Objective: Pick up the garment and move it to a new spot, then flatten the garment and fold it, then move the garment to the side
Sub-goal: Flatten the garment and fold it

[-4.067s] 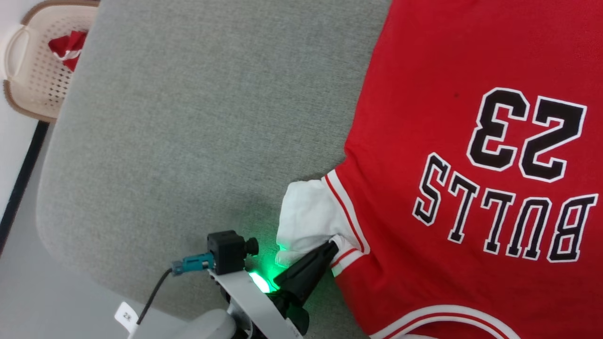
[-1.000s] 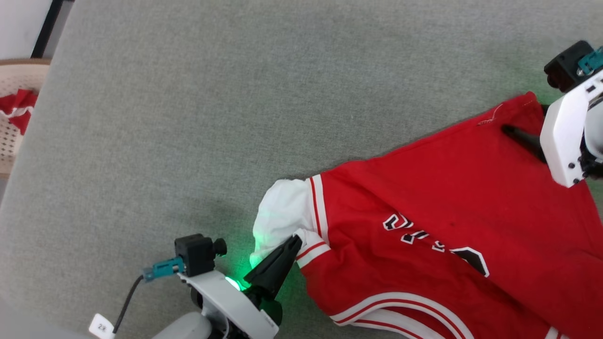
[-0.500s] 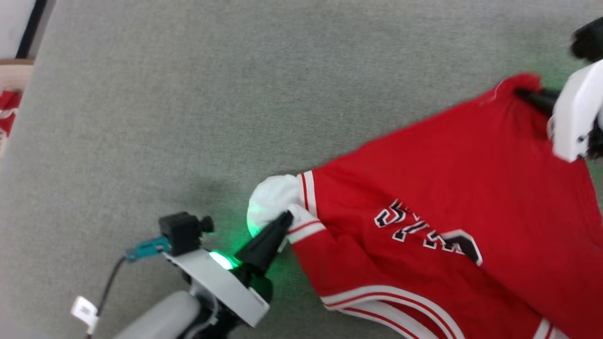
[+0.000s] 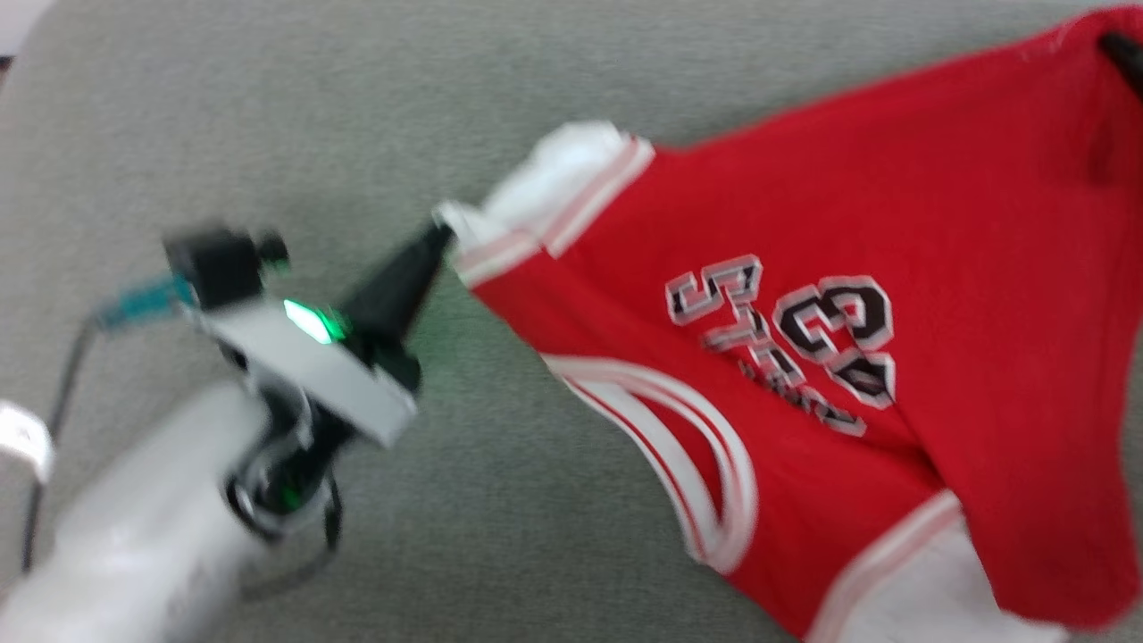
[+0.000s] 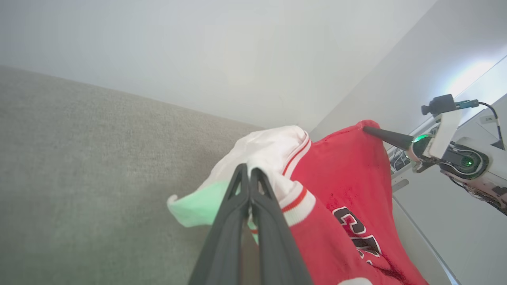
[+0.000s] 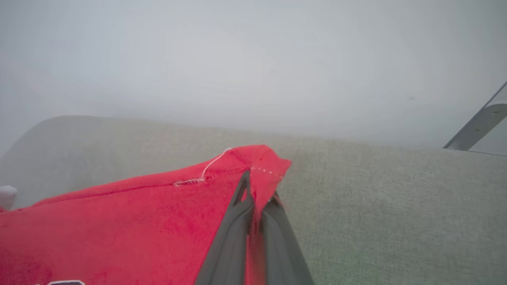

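The garment [image 4: 804, 223], a red jersey with white sleeves, striped trim and black-and-white lettering, hangs stretched between both grippers above the grey cushion. My left gripper [image 4: 438, 234] is shut on the striped cuff of its white sleeve, and its closed fingers pinch that cuff [image 5: 277, 186] in the left wrist view. My right gripper [image 6: 257, 186] is shut on a red hem corner of the garment [image 6: 261, 158]. That gripper's dark fingers [image 4: 1121, 49] show at the top right of the head view and again across the garment [image 5: 386, 136] in the left wrist view.
The grey cushioned surface [image 4: 268, 107] spreads under and around the garment, with bare room to the left and below. A pale wall [image 5: 237, 47] stands behind the cushion. A metal bar [image 6: 475, 126] slants at the far right in the right wrist view.
My right gripper has shut on the hem corner. Both grippers have lifted the garment off the cushion, and the left one has risen. The head camera has shifted too.
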`<state>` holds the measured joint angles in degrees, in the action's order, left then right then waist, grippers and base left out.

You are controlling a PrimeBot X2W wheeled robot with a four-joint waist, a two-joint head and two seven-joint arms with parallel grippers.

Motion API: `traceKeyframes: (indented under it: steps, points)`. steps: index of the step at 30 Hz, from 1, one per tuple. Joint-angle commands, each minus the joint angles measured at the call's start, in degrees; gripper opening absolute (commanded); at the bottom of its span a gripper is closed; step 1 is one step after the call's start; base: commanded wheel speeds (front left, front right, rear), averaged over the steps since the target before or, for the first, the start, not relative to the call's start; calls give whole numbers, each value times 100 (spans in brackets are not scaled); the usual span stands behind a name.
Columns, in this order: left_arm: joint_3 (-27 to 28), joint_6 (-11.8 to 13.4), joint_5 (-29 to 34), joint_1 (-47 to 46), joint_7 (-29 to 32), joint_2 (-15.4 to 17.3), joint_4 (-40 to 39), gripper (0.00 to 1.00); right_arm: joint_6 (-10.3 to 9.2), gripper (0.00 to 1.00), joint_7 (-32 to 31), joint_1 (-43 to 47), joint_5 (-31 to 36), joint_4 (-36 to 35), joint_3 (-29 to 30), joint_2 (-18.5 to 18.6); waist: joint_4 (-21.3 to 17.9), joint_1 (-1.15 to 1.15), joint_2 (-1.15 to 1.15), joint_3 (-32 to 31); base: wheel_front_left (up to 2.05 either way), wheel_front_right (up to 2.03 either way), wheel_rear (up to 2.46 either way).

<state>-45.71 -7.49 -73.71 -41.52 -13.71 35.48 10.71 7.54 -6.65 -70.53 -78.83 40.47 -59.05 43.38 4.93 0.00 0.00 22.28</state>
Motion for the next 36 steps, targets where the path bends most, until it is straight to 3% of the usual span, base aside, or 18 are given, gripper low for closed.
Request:
traceKeyframes:
  steps: [1,10,16,24,30,33,36]
  points:
    - [49,3,-23,-194,40,-18,119,0,-11,0,46,-143,-77,51,80,-65,-210,0,0,-46,0,0,0]
    - [786,183,-475,-2677,492,-866,2024,0,-11,0,589,-1321,63,962,419,-721,-595,0,0,499,0,0,0]
    - [989,336,-263,-4349,399,-1249,3366,0,-11,0,1339,-2316,219,1651,711,-1162,-865,0,0,729,0,0,0]
    - [1301,140,61,-6086,-83,-1603,4157,0,-11,0,2073,-3467,400,2525,1016,-1589,-1016,0,0,913,0,0,0]
    - [1756,25,112,-6570,-151,-1834,4321,0,-11,0,2178,-3854,410,2722,1324,-1776,-910,0,0,1030,0,0,0]
    - [1823,3,209,-6175,-139,-1931,4298,0,-11,0,2179,-3534,532,2629,1175,-1854,-850,0,0,1078,0,0,0]
    - [1885,-4,-170,-5587,-116,-2049,3764,0,-11,0,2040,-3145,562,2405,986,-1806,-778,0,0,1083,0,0,0]
